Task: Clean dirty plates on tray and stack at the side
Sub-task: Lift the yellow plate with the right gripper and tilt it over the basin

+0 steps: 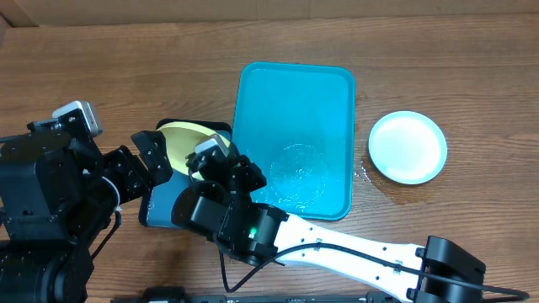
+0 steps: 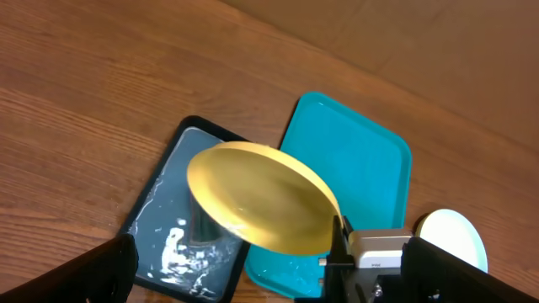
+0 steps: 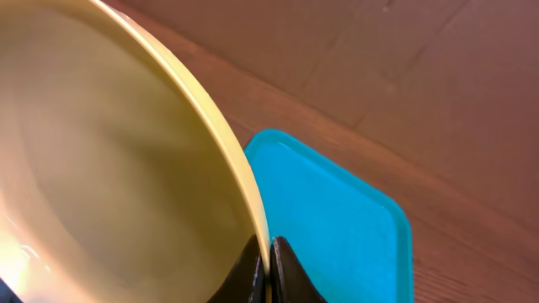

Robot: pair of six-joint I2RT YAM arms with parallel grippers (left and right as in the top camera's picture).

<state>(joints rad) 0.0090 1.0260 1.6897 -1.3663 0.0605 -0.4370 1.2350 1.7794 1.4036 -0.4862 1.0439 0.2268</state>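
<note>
My right gripper (image 3: 269,271) is shut on the rim of a pale yellow-green plate (image 3: 109,160) and holds it tilted in the air. In the overhead view the plate (image 1: 187,140) is just left of the empty, wet turquoise tray (image 1: 295,101), with the right gripper (image 1: 202,167) at its right edge. My left gripper (image 1: 145,164) is open and empty beside the plate's left edge. The left wrist view shows the plate (image 2: 261,198) from above. A white plate (image 1: 408,146) lies on the table right of the tray. No other yellow-green plate shows.
A smaller black-rimmed dark teal tray (image 2: 173,240) with white foam lies under the held plate, left of the turquoise tray (image 2: 358,160). A small wet patch (image 1: 364,172) is on the wood between the tray and the white plate (image 2: 459,231).
</note>
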